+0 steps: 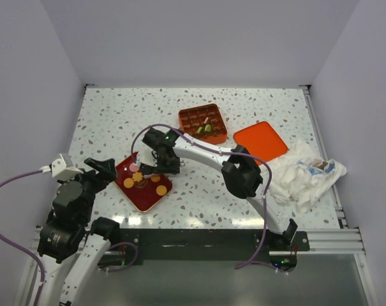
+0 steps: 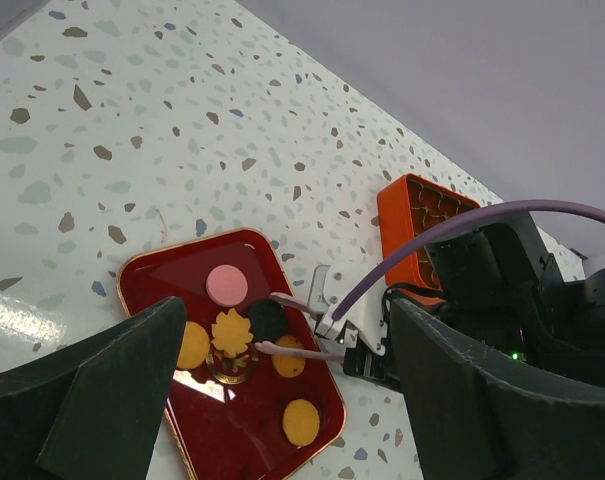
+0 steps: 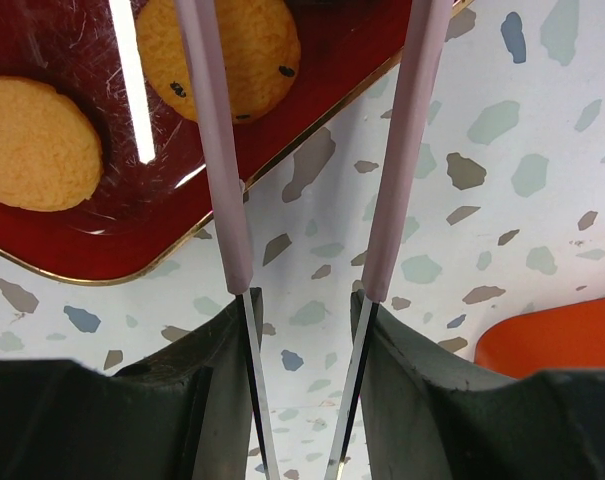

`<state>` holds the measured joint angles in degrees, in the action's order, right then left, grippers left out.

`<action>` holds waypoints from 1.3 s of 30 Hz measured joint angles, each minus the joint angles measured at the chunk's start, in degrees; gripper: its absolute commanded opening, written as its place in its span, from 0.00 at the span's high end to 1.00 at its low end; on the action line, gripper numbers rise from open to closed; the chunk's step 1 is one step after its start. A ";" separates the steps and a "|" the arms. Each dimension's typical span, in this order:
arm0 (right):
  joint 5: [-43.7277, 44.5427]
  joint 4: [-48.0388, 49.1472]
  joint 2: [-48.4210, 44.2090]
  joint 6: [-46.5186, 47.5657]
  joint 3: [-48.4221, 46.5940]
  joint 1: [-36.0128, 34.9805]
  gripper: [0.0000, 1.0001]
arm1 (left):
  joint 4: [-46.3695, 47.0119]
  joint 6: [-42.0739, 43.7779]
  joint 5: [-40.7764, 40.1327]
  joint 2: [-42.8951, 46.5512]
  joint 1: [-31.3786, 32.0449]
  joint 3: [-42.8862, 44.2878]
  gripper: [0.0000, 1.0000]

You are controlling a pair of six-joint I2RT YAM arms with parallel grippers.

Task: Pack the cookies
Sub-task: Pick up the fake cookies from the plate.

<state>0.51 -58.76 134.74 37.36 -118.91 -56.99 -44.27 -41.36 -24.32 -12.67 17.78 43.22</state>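
Note:
Several cookies lie on a red tray (image 1: 148, 199): a pink one (image 2: 227, 285), a dark one (image 2: 266, 320), a yellow flower-shaped one (image 2: 231, 332) and orange ones (image 2: 301, 422). My right gripper (image 1: 162, 157) is shut on pink-tipped tongs (image 3: 222, 180). The tongs' two tips straddle the dark cookie, one on each side of it. My left gripper (image 2: 287, 312) hangs open to the left of the tray and holds nothing. In the right wrist view two orange cookies (image 3: 237, 50) show on the tray (image 3: 112, 245) past the tong arms.
An orange compartment box (image 1: 202, 123) at the back holds a few green and pink pieces. Its flat orange lid (image 1: 260, 141) lies to the right. A crumpled white cloth (image 1: 304, 172) sits at the right edge. White walls close in the table.

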 measured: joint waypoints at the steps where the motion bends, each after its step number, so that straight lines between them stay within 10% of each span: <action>1: 0.00 0.00 0.00 0.00 0.00 0.00 0.57 | 0.02 0.00 0.00 0.00 0.00 0.00 0.11; 20: -0.85 -0.42 -0.11 -0.52 0.00 0.07 0.87 | 0.02 0.04 0.02 0.00 0.00 0.00 0.11; 39: -9.38 -1.05 -17.25 0.15 5.07 10.60 0.96 | 0.28 0.46 0.04 -0.57 0.00 0.00 0.11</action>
<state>-8.86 -59.81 117.49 37.52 -113.84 -46.39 -43.99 -40.91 -24.27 -13.23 17.78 43.22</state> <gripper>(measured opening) 0.389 0.882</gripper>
